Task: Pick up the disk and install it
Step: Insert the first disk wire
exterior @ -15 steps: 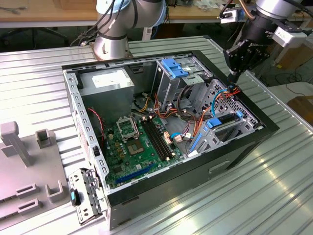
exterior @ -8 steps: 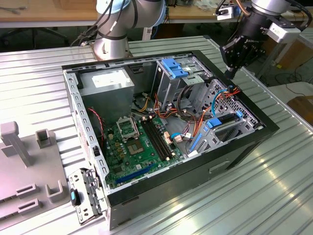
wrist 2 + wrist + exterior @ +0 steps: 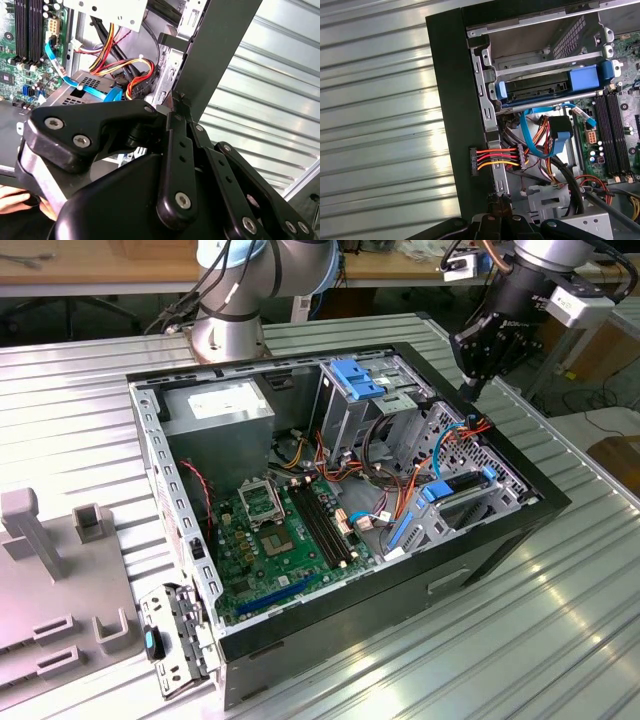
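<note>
My hand [image 3: 499,201], fingers closed tip to tip on nothing, hangs at the top edge of the computer case [image 3: 447,100] wall, while the disk [image 3: 540,88] stands on edge in its blue carrier [image 3: 585,77] in the bay just inside, long axis running from that wall toward the motherboard [image 3: 626,46].

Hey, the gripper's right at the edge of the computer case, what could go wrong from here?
1. The gripper hangs at the case wall; a sideways move might strike that rim.
2. Loose power cables lie just inside the wall, close to it; going down here could snag them before it gets near the disk.
</note>
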Motion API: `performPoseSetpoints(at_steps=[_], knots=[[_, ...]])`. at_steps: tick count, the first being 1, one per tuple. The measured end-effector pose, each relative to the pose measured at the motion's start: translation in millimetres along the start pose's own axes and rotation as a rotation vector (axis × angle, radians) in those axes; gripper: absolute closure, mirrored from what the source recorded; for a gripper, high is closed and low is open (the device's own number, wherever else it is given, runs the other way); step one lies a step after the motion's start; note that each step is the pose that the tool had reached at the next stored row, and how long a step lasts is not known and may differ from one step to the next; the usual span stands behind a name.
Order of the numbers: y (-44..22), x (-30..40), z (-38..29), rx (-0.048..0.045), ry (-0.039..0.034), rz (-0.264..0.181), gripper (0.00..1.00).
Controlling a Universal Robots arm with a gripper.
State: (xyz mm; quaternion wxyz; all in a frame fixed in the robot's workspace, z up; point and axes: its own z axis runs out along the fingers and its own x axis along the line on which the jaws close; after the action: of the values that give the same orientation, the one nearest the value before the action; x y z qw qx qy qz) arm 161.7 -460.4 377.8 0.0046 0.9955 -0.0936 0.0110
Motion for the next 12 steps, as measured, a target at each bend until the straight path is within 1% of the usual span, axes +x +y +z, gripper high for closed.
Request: performPoseSetpoints(at_steps=[4,5,7,8,12], knots=[[-0.4,0.7,0.2,-0.0002,0.0004,-0.001,0.89],[-0.1,0.8,0.3,0.0003,0.0026,-0.009,0.89],[1.5,1.1,0.3,0.0008,0.0053,-0.011,0.89],[3.9,1.5,0.3,0.0008,0.0059,-0.012,0.89],[7.6,2.2,0.4,0.0008,0.0059,-0.012,0.89]])
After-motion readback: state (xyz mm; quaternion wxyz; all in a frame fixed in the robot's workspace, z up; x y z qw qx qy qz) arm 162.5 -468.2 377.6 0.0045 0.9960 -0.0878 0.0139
